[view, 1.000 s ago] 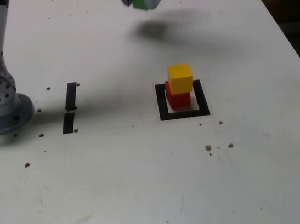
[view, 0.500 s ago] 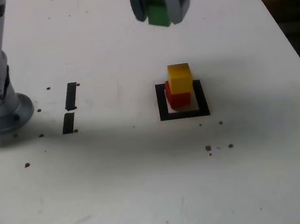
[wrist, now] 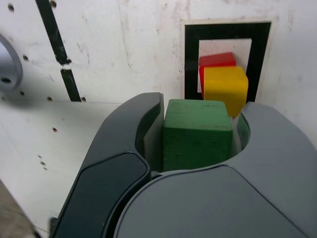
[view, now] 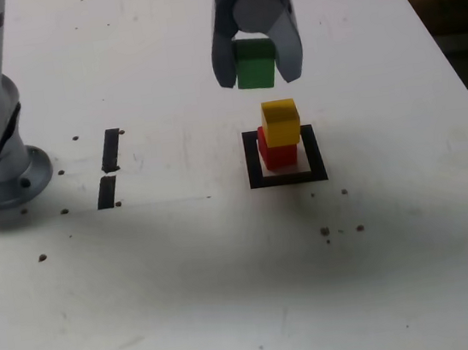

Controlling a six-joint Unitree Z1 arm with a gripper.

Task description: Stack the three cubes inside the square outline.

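Tool: our tool (view: 258, 70) is clamped on the green cube (view: 254, 63), which hangs above and slightly toward the exterior view's left of the stack.
Stack: yellow cube (view: 281, 122) sits on red cube (view: 279, 153) inside the square (view: 254, 159) on the tabletop (view: 229, 270).
Handling: we judge the cubes light, rigid and smooth-faced; flat opposite sides suit the grip, and a nudge could topple the stack.
Change: a second ago we held green farther back; now it is nearly over yellow.
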